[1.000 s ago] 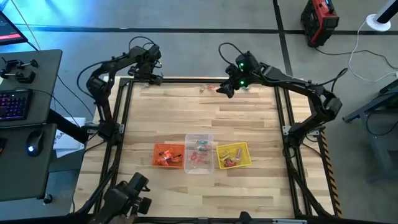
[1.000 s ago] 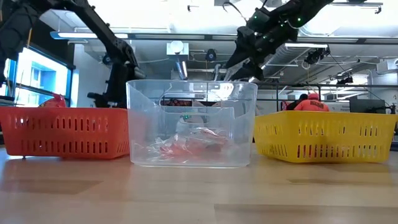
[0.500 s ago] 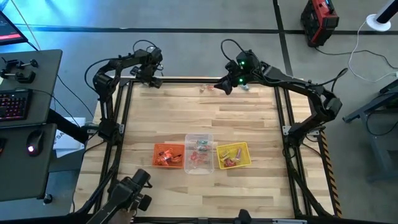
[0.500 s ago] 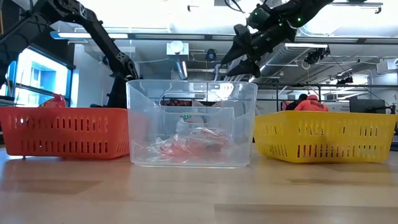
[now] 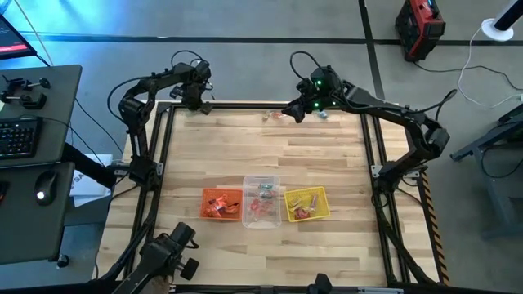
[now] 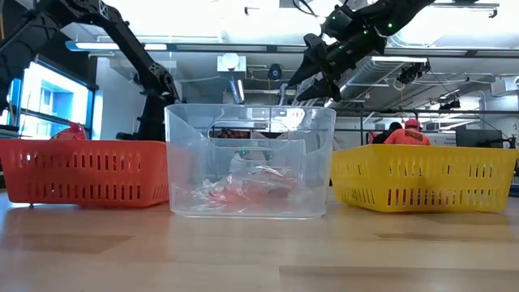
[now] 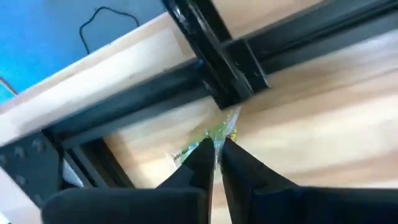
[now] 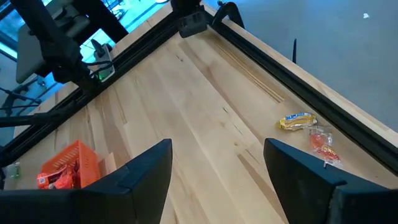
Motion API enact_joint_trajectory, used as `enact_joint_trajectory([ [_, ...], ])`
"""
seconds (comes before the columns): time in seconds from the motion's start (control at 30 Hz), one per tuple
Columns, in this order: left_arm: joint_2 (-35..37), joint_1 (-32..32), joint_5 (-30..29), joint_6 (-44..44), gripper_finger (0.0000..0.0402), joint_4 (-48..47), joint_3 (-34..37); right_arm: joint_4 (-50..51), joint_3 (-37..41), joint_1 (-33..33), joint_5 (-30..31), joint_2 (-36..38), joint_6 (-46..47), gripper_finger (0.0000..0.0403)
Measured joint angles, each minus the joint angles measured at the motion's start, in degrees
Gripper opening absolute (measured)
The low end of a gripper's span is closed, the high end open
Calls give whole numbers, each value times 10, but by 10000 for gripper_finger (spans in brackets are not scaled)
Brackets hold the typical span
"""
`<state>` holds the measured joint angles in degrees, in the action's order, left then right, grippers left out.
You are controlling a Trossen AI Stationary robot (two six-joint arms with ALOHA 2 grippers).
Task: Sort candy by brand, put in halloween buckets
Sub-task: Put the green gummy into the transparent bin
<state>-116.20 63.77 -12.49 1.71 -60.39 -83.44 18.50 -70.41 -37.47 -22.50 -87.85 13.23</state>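
**Three tubs in a row, loose sweets at the far edge**

Three small square tubs stand side by side near the front of the pale wooden table (image 5: 261, 155). The orange slotted plastic tub (image 5: 221, 204) holds a cluster of red-orange wrapped sweets (image 5: 216, 203). Touching it, the clear plastic tub (image 5: 261, 201) in the middle holds a mix of pink and green-teal wrapped sweets (image 5: 261, 198), seen through its wall in the low view as a pinkish heap on the bottom. The yellow slotted plastic tub (image 5: 306, 204) next to that holds a few pink and yellow-wrapped pieces (image 5: 301, 208).

Well apart from the tubs, at the table's far edge, loose candy lies against the black frame rail: a yellow-wrapped sweet (image 8: 296, 121) and a red-orange one (image 8: 320, 142) just beside it.

The left gripper (image 7: 214, 152) is at the far left corner of the table, its fingers pinched together on a green-yellow wrapped sweet (image 7: 214, 135) that lies on the wood beside the black rail.

The right gripper (image 8: 214, 168) hangs above the far edge near the loose sweets, jaws spread wide with nothing between them.
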Motion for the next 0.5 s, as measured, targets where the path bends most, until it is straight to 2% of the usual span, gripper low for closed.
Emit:
enact_joint_trajectory([
  [0.1,32,-8,16,15,6,-21,0,-14,0,0,-1,0,11,248],
  [0.23,99,-41,96,36,2,-27,0,-64,0,-3,-3,1,25,248],
  [0.5,235,-202,251,27,1,-23,1,-132,0,-9,-5,1,33,248],
])
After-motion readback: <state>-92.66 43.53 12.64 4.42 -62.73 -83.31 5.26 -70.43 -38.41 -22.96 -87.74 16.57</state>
